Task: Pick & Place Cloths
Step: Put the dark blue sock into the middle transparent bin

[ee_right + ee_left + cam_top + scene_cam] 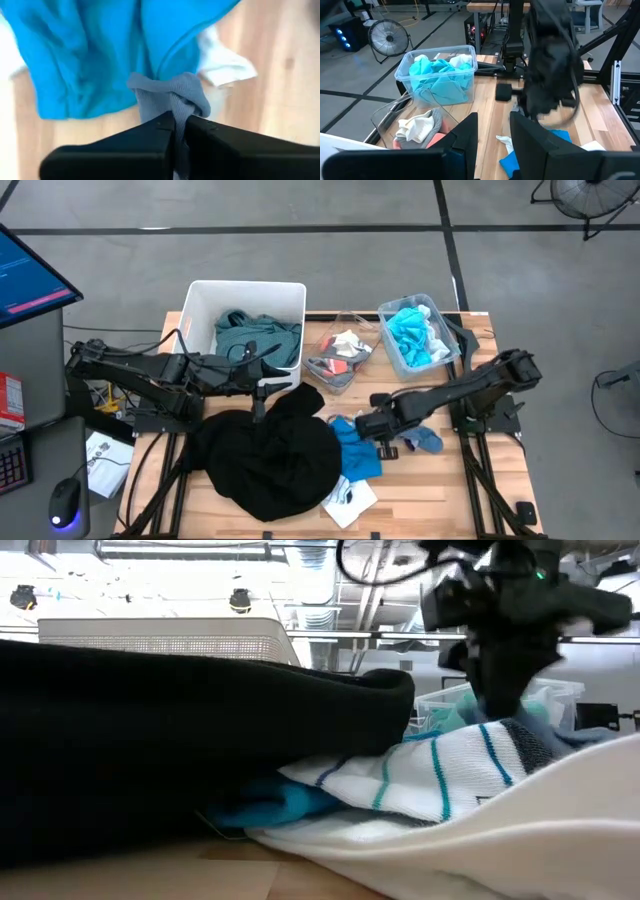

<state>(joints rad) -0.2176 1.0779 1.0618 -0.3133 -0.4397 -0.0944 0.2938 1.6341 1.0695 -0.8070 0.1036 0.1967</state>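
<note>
Large black garment [270,455] sprawling over the table's [440,500] front-left area, blue cloth [357,452] lying just beside it mid-table, right gripper [179,125] clamping together on a grey, possibly sock-like piece [172,95], left gripper [492,137] hovering partly apart near the white bin [200,305]

Large garment [268,455] front left on table [440,490], bin [243,320] behind it, small pieces [358,450] right of garment
</note>
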